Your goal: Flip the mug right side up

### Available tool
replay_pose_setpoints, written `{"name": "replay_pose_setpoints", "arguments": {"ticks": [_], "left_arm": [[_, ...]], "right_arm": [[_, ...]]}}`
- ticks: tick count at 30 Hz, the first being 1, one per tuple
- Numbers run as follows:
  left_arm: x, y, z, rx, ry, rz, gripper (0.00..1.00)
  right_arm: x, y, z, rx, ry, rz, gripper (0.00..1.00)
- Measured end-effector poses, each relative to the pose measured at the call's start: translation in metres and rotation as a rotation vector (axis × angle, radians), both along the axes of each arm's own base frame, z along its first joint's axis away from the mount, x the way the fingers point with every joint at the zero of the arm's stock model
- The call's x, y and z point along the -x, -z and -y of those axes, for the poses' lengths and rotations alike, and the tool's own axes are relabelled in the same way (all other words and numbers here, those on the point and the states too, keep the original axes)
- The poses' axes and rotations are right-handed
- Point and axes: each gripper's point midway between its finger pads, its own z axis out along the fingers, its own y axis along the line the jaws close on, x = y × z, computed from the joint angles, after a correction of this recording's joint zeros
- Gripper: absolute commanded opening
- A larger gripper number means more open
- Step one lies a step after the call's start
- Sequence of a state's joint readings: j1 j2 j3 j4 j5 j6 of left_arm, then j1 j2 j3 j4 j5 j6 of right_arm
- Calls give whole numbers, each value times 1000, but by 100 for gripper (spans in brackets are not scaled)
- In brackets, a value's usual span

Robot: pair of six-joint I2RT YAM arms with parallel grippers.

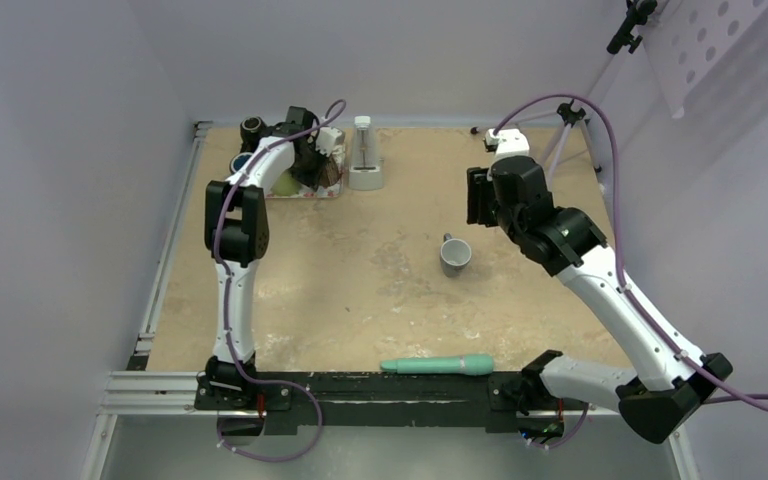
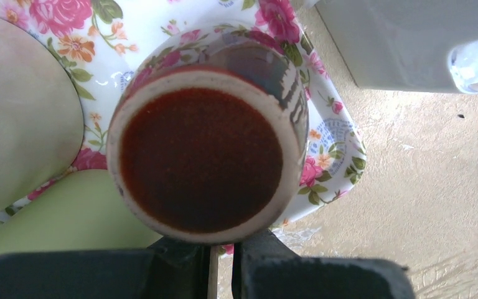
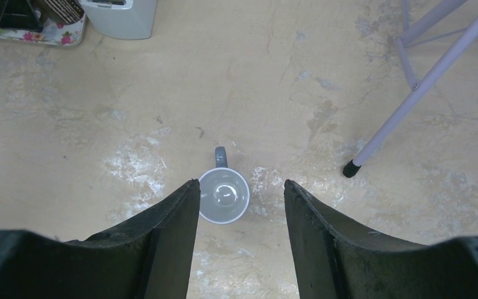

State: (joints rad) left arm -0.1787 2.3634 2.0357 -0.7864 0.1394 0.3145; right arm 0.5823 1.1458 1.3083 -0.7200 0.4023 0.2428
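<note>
Mug upright on the worktop, one hand spread over it, the other closed on a cup at the far-left tray.

Left hand (image 2: 221, 265) sits at the back-left corner with its two fingers drawn together, only the wall of a floral cup (image 2: 202, 156) between them; the cup turns a round red-brown face to the wrist camera, lying on a flowered tray (image 2: 342, 143) beside a pale green object (image 2: 68, 218). A white box (image 1: 365, 165) stands just right of the tray. Near the middle of the worktop (image 1: 360, 300) the grey mug (image 1: 455, 257) stands mouth up, handle toward the far side, touching nothing. Right hand (image 3: 241, 190) hangs above it with fingers wide apart, the mug showing in the gap between them. A teal tool (image 1: 440, 366) lies along the near edge.
</note>
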Motion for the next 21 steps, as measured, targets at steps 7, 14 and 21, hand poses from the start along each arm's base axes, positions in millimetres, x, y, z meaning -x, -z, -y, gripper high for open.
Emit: {"name": "replay_pose_setpoints", "arguments": {"ticks": [7, 14, 21], "left_arm": [[4, -4, -2, 10, -35, -14, 0], [23, -64, -11, 118, -117, 3, 0], [49, -179, -3, 256, -116, 162, 0]], "right_arm": [[3, -5, -2, -31, -7, 13, 62], [-11, -8, -40, -139, -117, 21, 81], [-30, -18, -86, -291, -236, 70, 86]]}}
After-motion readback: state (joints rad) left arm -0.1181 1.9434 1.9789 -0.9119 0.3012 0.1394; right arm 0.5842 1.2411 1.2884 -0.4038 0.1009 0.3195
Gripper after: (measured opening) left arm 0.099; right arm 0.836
